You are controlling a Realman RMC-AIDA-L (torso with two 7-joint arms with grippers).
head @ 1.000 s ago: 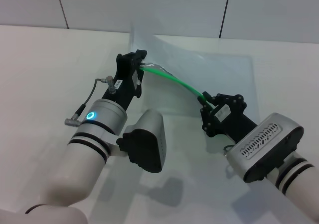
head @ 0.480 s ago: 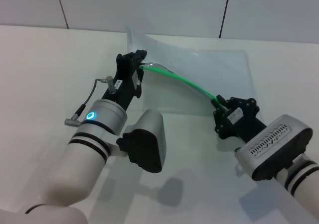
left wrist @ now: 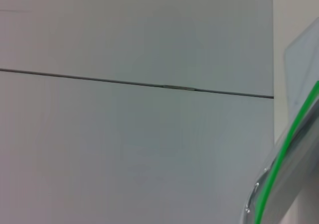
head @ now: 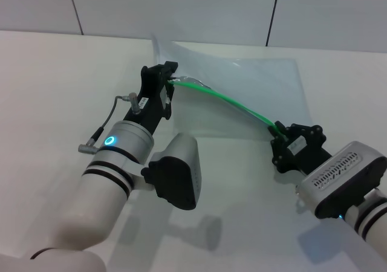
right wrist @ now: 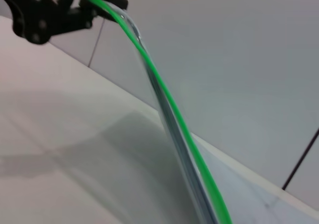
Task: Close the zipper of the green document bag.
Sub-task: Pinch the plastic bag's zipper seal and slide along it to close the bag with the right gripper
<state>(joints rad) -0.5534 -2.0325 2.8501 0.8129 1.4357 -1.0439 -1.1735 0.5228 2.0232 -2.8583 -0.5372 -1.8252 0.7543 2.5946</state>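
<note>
The green document bag (head: 242, 84) hangs raised between the grippers, the left gripper (head: 166, 78) clamping one end of the zipper (head: 236, 104) while the right gripper (head: 279, 130), pinching the slider, has drawn further away, so closure looks nearly complete.

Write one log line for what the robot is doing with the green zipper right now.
left gripper: shut on zipper end, lifted | right gripper: shut on zipper, farther right than before | green document bag: edge raised off table
</note>
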